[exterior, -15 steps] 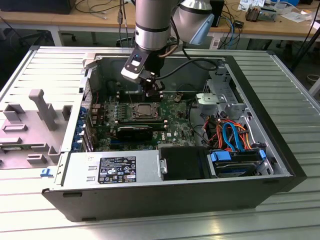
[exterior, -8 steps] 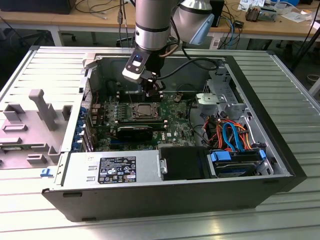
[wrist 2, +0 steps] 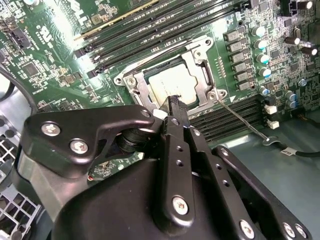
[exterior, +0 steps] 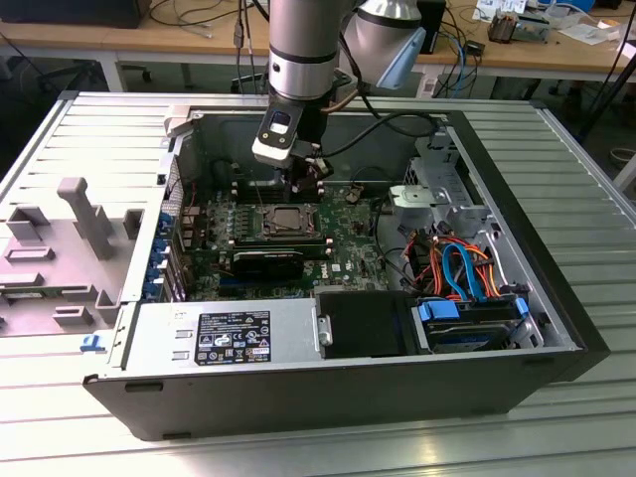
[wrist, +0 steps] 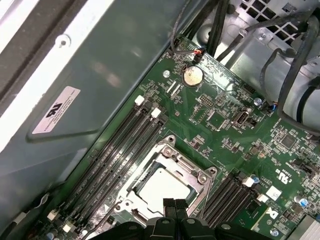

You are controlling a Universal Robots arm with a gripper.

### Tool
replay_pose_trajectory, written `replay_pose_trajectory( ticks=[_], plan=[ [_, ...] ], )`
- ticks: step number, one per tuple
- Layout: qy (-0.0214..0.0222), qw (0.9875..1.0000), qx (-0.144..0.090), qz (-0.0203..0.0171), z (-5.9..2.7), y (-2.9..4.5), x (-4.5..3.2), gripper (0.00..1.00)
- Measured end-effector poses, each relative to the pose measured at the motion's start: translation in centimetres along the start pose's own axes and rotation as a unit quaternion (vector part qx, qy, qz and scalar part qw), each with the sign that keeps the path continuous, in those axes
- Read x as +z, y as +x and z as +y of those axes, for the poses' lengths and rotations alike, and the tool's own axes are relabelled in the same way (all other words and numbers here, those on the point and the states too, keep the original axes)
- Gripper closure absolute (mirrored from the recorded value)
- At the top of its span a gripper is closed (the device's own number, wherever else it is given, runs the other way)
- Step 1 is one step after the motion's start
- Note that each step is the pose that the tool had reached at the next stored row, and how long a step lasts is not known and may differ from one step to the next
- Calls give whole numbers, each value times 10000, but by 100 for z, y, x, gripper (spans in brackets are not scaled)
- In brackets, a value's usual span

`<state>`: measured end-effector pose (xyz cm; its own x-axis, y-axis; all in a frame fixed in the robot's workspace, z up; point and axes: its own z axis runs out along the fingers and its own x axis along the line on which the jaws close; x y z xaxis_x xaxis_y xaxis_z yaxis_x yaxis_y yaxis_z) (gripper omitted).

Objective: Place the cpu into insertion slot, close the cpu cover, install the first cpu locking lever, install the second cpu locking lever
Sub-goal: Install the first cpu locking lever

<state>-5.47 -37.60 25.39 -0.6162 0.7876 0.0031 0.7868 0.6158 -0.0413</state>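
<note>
The cpu [wrist 2: 172, 82] lies in the insertion slot [exterior: 288, 221], its dull silver top showing in both wrist views [wrist: 162, 186]. The cpu cover [wrist 2: 200, 67] lies flat over it as a silver frame [wrist: 186, 167]. A thin wire locking lever [wrist 2: 245, 120] sticks out from a socket corner over the black memory slots, unlatched. My gripper [wrist 2: 173, 101] hovers just over the socket's edge with its black fingertips [wrist: 170, 204] pressed together, shut on nothing. In the exterior view the gripper [exterior: 301, 189] hangs inside the open case, just behind the socket.
The open computer case [exterior: 556, 328] lies on a slatted metal table. Long black memory slots [wrist: 120, 150] flank the socket. Orange and blue cables [exterior: 457, 263] and a drive bay sit at the exterior view's right, and a power supply [exterior: 229, 333] along the front.
</note>
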Motion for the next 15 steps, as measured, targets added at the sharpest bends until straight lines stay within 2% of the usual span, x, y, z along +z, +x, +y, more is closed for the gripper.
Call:
replay_pose_trajectory(
  ticks=[15],
  plan=[
    [1, 9995, -319, -13, 0, 0, 0, 89]
  ],
)
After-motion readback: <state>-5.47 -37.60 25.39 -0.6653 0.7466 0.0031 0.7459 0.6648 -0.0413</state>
